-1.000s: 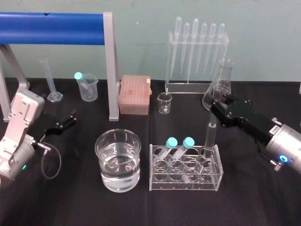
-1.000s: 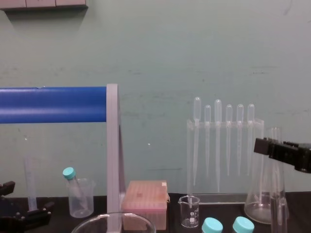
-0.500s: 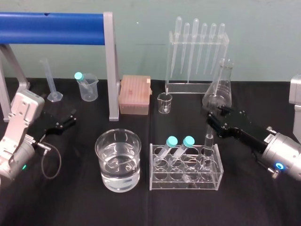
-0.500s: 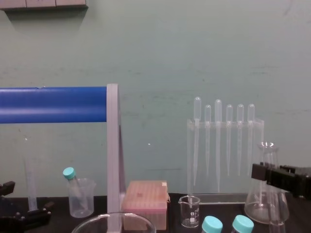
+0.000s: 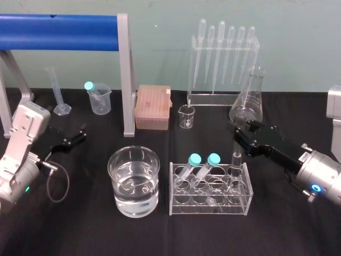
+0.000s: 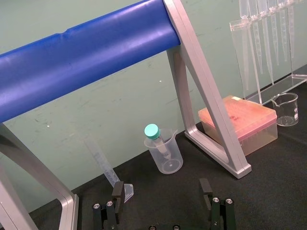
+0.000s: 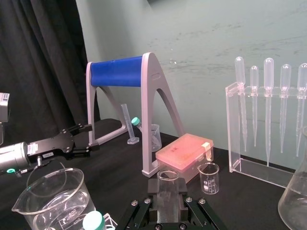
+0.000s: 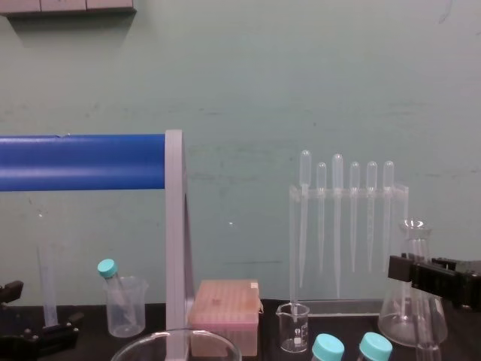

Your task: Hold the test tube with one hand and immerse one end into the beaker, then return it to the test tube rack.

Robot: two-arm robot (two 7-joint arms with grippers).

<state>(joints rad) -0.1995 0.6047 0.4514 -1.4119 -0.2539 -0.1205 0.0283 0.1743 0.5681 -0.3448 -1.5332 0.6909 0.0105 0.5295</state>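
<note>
The test tube [image 5: 235, 166] stands upright in the back right hole of the clear test tube rack [image 5: 209, 205]. My right gripper [image 5: 239, 144] is shut on the tube's upper end. In the right wrist view the tube's rimmed mouth [image 7: 168, 176] sticks up between the black fingers [image 7: 150, 200]. The beaker [image 5: 134, 181], wide and half full of clear liquid, sits left of the rack; its rim [image 7: 48, 184] also shows in the right wrist view. My left gripper [image 5: 80, 133] rests open on the black cloth at the far left, its fingers [image 6: 117, 191] spread wide.
Two teal-capped tubes [image 5: 194, 160] lean in the rack. Behind stand a small beaker [image 5: 186, 116], a conical flask [image 5: 249, 98], a pipette stand [image 5: 222, 58], a pink tip box [image 5: 153, 108], a plastic beaker [image 5: 99, 98], a measuring cylinder [image 5: 57, 93] and a blue-barred frame [image 5: 125, 74].
My right gripper has come down with the test tube, sinking it deeper into the rack's back right hole. The left arm has stayed still.
</note>
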